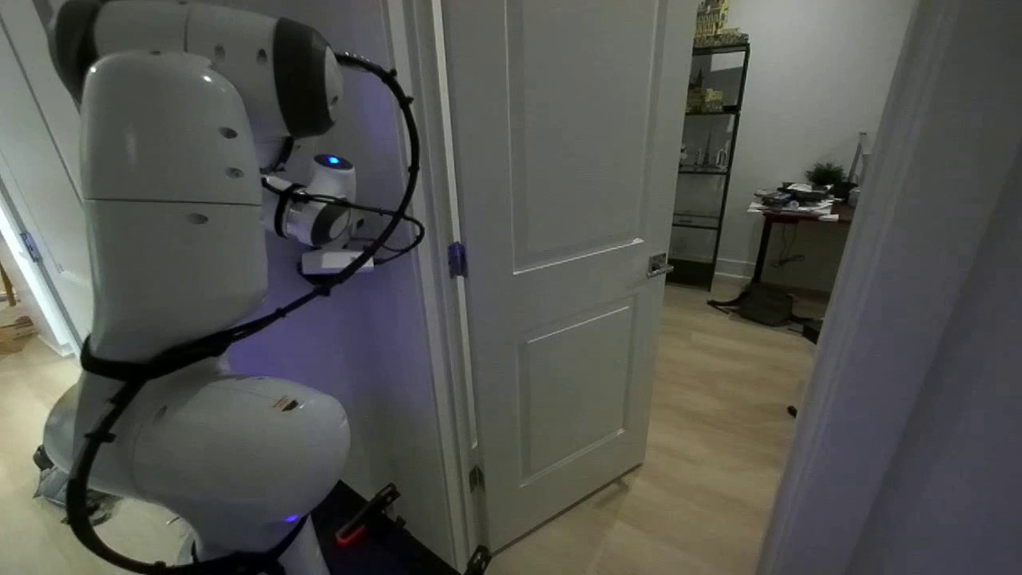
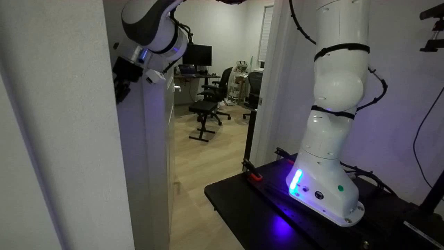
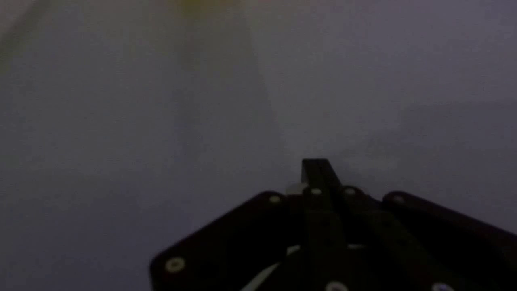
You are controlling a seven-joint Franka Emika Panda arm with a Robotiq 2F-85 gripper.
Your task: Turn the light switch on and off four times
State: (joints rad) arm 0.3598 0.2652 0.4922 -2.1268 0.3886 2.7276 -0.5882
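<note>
My gripper [image 3: 318,163] reaches up from the bottom of the dim wrist view, shut, its two dark fingertips pressed together with nothing seen between them. A blurred grey-violet wall [image 3: 121,121] fills the picture around it. Beside the left finger shows a small pale patch [image 3: 296,188]; what it is I cannot tell. In an exterior view the gripper [image 2: 122,91] points downward at the wall, partly hidden by a wall corner. Elsewhere the arm itself [image 1: 172,152] covers the gripper. The light switch cannot be made out in any view; it is hidden or out of view.
A white door [image 1: 575,160] stands ajar beside the arm, with its handle [image 1: 659,265] on the far edge. The wall corner [image 2: 69,104] juts out close to the gripper. My base [image 2: 322,194] sits on a black table [image 2: 236,208]. A black cable [image 1: 407,136] loops off the arm.
</note>
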